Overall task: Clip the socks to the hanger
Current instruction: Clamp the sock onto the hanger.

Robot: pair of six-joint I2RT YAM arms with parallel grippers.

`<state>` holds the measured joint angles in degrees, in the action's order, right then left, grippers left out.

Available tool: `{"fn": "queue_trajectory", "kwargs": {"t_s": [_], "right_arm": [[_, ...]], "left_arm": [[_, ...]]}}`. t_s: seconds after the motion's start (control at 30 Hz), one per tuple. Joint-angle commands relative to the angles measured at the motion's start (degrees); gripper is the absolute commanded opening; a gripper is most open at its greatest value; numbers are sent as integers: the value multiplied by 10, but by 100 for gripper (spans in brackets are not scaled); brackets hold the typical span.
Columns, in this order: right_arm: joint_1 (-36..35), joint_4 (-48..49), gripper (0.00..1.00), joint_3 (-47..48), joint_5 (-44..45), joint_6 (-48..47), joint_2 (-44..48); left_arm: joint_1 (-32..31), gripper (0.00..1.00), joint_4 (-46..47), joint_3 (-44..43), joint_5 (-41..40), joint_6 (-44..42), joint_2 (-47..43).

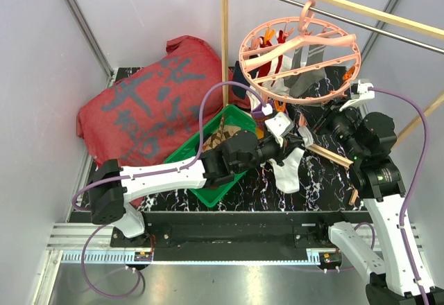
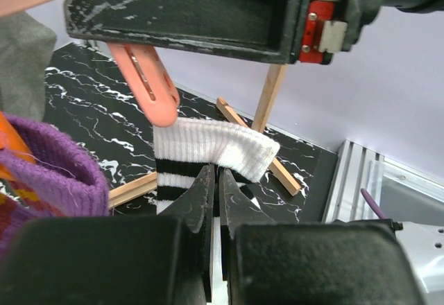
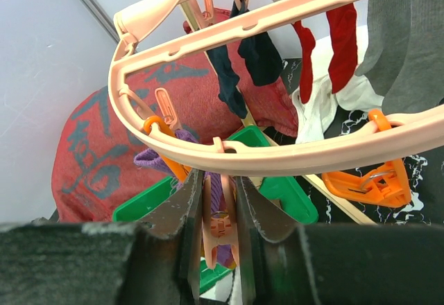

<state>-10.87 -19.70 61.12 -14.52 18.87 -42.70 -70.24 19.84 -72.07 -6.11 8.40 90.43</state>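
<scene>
My left gripper [image 2: 216, 173] is shut on the cuff of a white sock with black stripes [image 2: 208, 145]. In the top view that sock [image 1: 290, 173] hangs below the left gripper [image 1: 291, 138]. The salmon-pink hanger [image 1: 244, 59] hangs from the rail. On it are navy [image 3: 229, 76], red [image 3: 343, 48], grey [image 3: 409, 41] and white [image 3: 319, 111] socks. My right gripper [image 3: 216, 180] is shut on a pink clip [image 3: 220, 222] dangling under the hanger's near rim [image 3: 277, 156]. In the left wrist view this clip's tip [image 2: 149, 86] touches the sock's cuff.
A green tray [image 1: 208, 187] with more socks sits under the left arm. A big red cloth [image 1: 149, 111] lies at the back left. The wooden rail frame [image 1: 225, 41] has an upright beside the hanger. A wooden slat [image 1: 333, 156] lies on the table. An orange clip [image 3: 368, 180] hangs to the right.
</scene>
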Motion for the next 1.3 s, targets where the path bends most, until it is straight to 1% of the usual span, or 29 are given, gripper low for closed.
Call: {"fn": "queue_trajectory", "kwargs": {"t_s": [0.0, 0.13, 0.5, 0.7, 1.13, 1.2, 1.23, 1.27], "right_arm": [[-1, 24, 17, 19, 19, 8, 6], [-1, 20, 17, 14, 34, 6, 10], [-1, 18, 17, 8, 41, 17, 6], [-1, 20, 17, 7, 19, 27, 2], [-1, 31, 17, -7, 16, 40, 2], [-1, 31, 21, -7, 16, 41, 4], [-1, 31, 25, -8, 17, 40, 5], [-1, 31, 30, -8, 17, 40, 6]], "left_arm": [[6, 0, 44, -25, -29, -6, 0], [7, 0, 56, -18, -31, -7, -1], [21, 0, 90, 7, -36, 6, -10], [24, 0, 103, 5, -34, 11, -8], [24, 0, 114, -12, -29, 18, -3], [24, 0, 114, -14, -29, 18, 0], [24, 0, 114, -15, -29, 18, -1], [24, 0, 114, -15, -29, 18, 0]]}}
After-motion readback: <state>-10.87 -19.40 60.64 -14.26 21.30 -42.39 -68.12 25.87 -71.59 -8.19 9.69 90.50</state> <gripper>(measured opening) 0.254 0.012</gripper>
